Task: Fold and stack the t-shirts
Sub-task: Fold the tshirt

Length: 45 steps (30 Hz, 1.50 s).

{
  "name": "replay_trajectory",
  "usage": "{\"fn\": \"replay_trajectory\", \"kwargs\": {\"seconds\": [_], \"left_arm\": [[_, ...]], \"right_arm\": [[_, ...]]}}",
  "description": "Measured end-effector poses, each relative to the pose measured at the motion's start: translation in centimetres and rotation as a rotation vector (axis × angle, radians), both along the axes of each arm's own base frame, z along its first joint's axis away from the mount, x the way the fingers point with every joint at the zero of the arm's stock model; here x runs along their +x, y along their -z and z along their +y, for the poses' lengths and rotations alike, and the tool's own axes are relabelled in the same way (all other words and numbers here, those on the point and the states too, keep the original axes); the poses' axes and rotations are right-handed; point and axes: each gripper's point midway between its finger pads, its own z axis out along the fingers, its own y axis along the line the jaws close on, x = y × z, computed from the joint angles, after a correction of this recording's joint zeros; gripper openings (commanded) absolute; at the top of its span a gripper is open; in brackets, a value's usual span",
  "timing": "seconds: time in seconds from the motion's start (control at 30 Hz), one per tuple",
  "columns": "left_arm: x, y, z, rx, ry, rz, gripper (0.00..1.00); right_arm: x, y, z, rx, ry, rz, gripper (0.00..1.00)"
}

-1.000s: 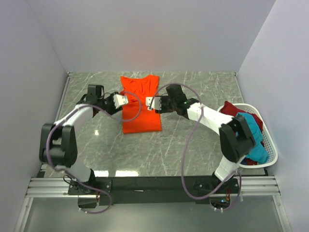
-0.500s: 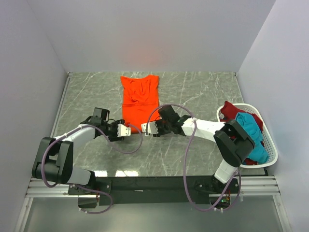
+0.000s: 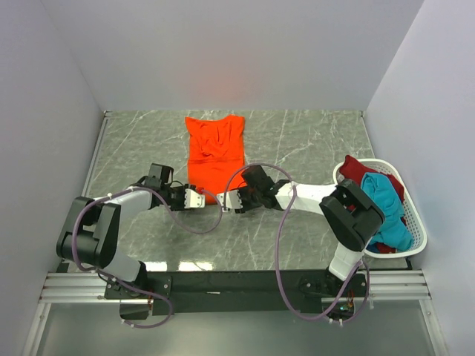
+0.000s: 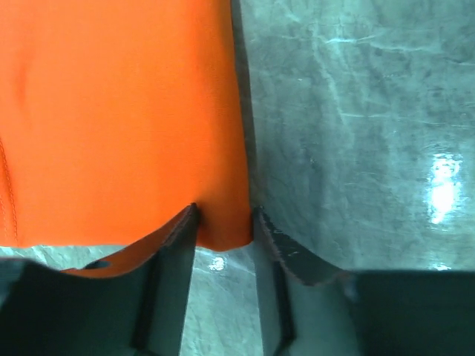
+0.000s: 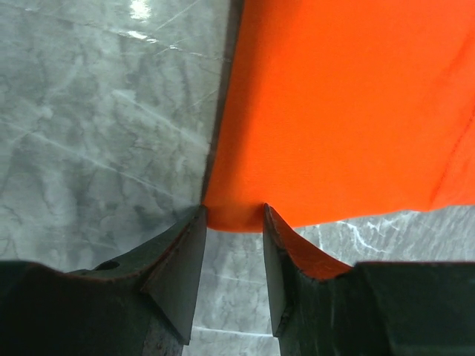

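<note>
The bright orange t-shirt [image 3: 215, 152] lies flat on the marble table [image 3: 312, 141] as a long narrow strip running away from the arms. My left gripper [image 3: 200, 199] sits low at its near left corner and my right gripper [image 3: 225, 200] at its near right corner. In the left wrist view the orange t-shirt [image 4: 119, 111] has its corner lying between the spread tips of the left gripper [image 4: 223, 219]. In the right wrist view the orange t-shirt [image 5: 349, 96] likewise reaches between the tips of the right gripper [image 5: 234, 215]. Both pairs of jaws stand apart, with bare table showing between them.
A white plastic basket [image 3: 417, 241] stands at the right edge, holding a dark red t-shirt [image 3: 360, 167] and a teal t-shirt [image 3: 390, 215]. Grey walls close in the table on the left, back and right. Purple cables loop over both arms.
Both grippers have come from the middle of the orange t-shirt down to its near end. The shirt's near part now looks narrower and straighter.
</note>
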Motion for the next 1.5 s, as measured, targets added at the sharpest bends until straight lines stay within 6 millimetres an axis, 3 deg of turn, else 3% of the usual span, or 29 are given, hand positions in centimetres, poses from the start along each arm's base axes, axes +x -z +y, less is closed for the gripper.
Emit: {"fn": "replay_trajectory", "kwargs": {"seconds": [0.17,0.43,0.53,0.57,0.67,0.93,1.03,1.2,1.37,1.5], "left_arm": [[0.2,0.2,0.0,0.014,0.0,-0.002,0.21],[0.2,0.4,0.1,0.027,0.006,-0.007,0.09],[0.2,0.4,0.1,0.027,0.007,-0.007,0.08],[0.2,0.4,0.1,0.027,0.006,-0.007,0.07],[0.2,0.4,0.0,0.025,0.003,-0.005,0.03],[1.2,-0.9,0.0,-0.013,-0.067,0.044,0.01],[2.0,-2.2,0.1,-0.045,-0.102,0.056,0.01],[2.9,-5.6,0.1,-0.09,-0.134,0.024,0.01],[0.8,-7.4,0.3,-0.09,-0.124,0.036,0.01],[-2.9,-8.6,-0.3,-0.071,-0.063,0.074,0.01]], "right_arm": [[-0.3,0.1,0.0,0.002,-0.005,0.002,0.48],[-0.8,0.1,-0.3,0.004,0.008,0.018,0.44],[-0.7,0.3,-0.3,-0.002,0.023,0.029,0.29],[-0.6,0.4,-0.3,-0.006,0.027,0.033,0.18],[-0.3,0.7,-0.2,-0.012,0.044,0.037,0.0],[0.0,0.0,-0.6,0.009,0.121,0.088,0.0],[0.3,-1.2,-1.0,0.036,0.162,0.106,0.0],[0.8,-4.8,-0.9,0.105,0.206,0.097,0.0],[0.3,-7.5,-0.8,0.154,0.24,0.113,0.0],[-2.4,-9.3,-1.9,0.18,0.247,0.144,0.0]]}}
